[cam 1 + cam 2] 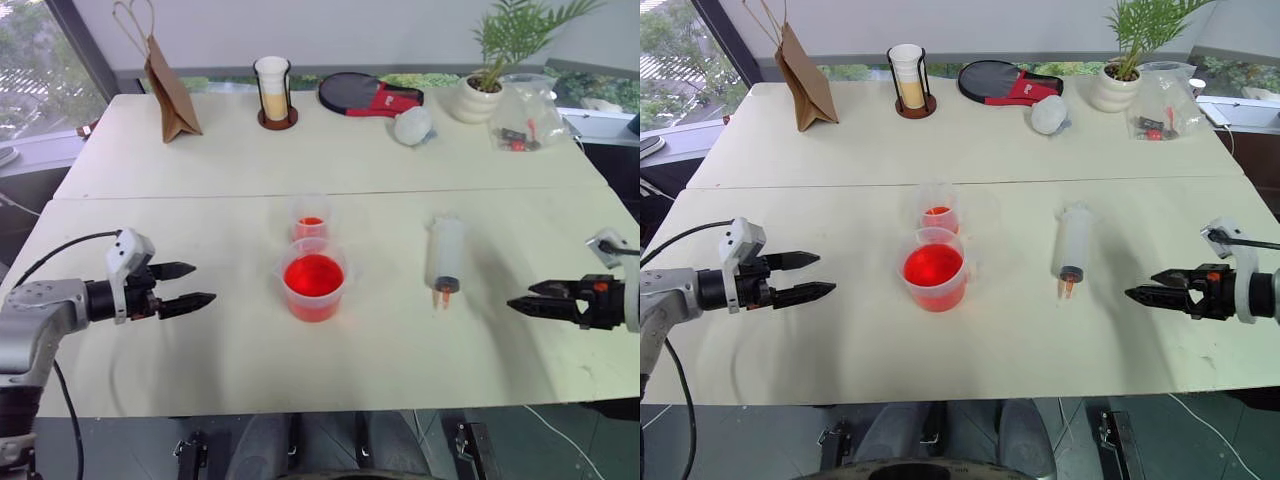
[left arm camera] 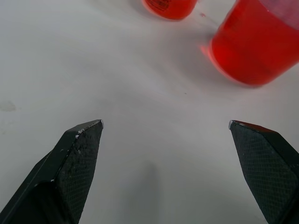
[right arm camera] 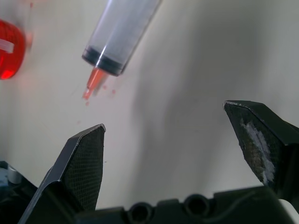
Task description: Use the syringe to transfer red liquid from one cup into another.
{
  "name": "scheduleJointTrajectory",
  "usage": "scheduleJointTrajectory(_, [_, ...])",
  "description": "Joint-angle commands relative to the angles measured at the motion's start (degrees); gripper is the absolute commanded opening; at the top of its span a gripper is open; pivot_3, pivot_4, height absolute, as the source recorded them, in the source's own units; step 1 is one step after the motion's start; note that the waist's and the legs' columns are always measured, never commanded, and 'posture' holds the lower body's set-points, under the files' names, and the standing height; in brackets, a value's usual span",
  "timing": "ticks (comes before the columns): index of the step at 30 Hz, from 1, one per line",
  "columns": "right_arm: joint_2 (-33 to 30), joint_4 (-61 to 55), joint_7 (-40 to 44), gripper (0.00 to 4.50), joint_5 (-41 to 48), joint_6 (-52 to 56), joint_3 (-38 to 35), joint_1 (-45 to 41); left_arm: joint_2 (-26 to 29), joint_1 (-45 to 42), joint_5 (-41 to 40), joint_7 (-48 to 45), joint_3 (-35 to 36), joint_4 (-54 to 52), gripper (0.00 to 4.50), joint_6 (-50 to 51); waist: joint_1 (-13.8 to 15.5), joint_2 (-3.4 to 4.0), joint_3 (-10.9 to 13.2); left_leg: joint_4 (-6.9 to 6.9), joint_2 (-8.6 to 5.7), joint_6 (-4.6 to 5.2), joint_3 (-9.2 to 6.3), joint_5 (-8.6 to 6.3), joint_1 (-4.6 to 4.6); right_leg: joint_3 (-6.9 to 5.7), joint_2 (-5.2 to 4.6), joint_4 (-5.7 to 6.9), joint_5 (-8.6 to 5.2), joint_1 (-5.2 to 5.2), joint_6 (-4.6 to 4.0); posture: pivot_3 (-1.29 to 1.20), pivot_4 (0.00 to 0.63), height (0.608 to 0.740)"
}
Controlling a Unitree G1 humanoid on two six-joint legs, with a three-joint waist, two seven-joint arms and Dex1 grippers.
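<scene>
Your syringe (image 1: pixel 445 253) lies flat on the worktop (image 1: pixel 400 340), right of the beaker (image 1: pixel 313 285) of red liquid (image 1: pixel 313 275), nozzle toward the near edge. The small cup (image 1: pixel 311 220) stands just behind the beaker. Left gripper (image 1: pixel 193 285) and right gripper (image 1: pixel 522 298) hover with fingers apart, holding nothing.

— Inspector: Any items cut off by a frame edge?
— Assistant: In the left wrist view the beaker (image 2: pixel 254 44) and the small cup (image 2: pixel 170 7) lose their upper parts. In the right wrist view the syringe (image 3: pixel 122 32) loses its plunger end.
— Inspector: Anything illegible?
— Assistant: Contents of the clear bag (image 1: pixel 525 115) are too small to identify.
</scene>
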Motion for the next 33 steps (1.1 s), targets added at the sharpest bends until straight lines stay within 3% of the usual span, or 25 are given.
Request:
scheduleJointTrajectory(1, [0.2, -1.3, -1.4, 4.5, 0.3, -0.4, -2.6, -0.3, 0.3, -0.8, -0.4, 0.9, 2.4, 0.0, 4.46, -1.0, 0.0, 0.0, 0.0, 0.0, 0.0, 0.0, 0.0, 0.0, 0.01, 0.0, 0.0, 0.0, 0.0, 0.0, 0.0, 0.0, 0.15, 0.74])
scheduleJointTrajectory(13, [1.8, 0.1, -7.2, 4.5, -1.1, -0.2, -1.5, -4.9, -0.6, -4.4, 0.1, 2.6, 1.1, 1.0, 4.46, -2.8, 0.0, 0.0, 0.0, -0.01, 0.0, -0.02, 0.01, 0.01, 0.01, 0.0, 0.01, 0.01, 0.01, -0.01, 0.03, 0.0, 0.15, 0.74])
scheduleJointTrajectory(16, [-0.6, 1.9, -7.7, 4.5, -0.8, 7.6, 2.9, -12.7, 1.1, -8.2, 1.9, 1.6, -0.6, 2.6, 4.46, -3.4, -0.1, 0.01, 0.0, 0.03, 0.0, -0.05, 0.01, 0.04, 0.01, 0.0, 0.02, 0.04, 0.01, -0.01, 0.02, 0.0, 0.15, 0.74])
scheduleJointTrajectory(19, [-3.7, 3.0, -3.2, 4.5, -4.4, 7.5, 12.8, -25.4, 4.9, -18.1, 2.1, -3.2, -3.3, 4.9, 4.46, -2.4, -0.2, 0.02, 0.1, 0.07, 0.0, -0.11, 0.01, 0.08, -0.02, -0.01, 0.03, 0.11, 0.0, -0.11, -0.01, 0.0, 0.15, 0.74])
scheduleJointTrajectory(23, [-0.1, 13.6, -2.3, 4.5, -14.0, 6.8, 26.5, -44.4, 6.0, -28.7, 5.1, -7.5, -8.1, 9.6, 4.46, -4.6, -0.4, 0.07, 0.0, 0.0, -0.03, -0.17, 0.05, 0.11, -0.12, -0.01, 0.05, 0.06, 0.02, -0.24, 0.02, 0.0, 0.15, 0.74])
scheduleJointTrajectory(26, [3.2, 21.2, 1.2, 4.5, -18.0, 10.8, 34.6, -52.7, 4.2, -34.2, 4.8, -10.1, -9.5, 12.7, 4.46, -5.3, -0.3, 0.04, 0.0, -0.06, -0.03, -0.17, 0.08, 0.11, -0.25, -0.06, 0.09, 0.05, 0.03, -0.35, 0.04, 0.0, 0.15, 0.74])
scheduleJointTrajectory(33, [15.2, 43.7, -0.5, 4.5, -23.3, 20.6, 40.5, -67.3, 1.9, -34.2, 5.5, -10.8, -10.6, 11.8, 4.46, -6.5, -0.3, 0.03, 0.1, 0.81, -0.1, -0.56, 0.25, 0.42, -1.75, -0.09, 0.12, 1.16, 0.06, -1.92, 0.09, 0.0, 0.15, 0.74])
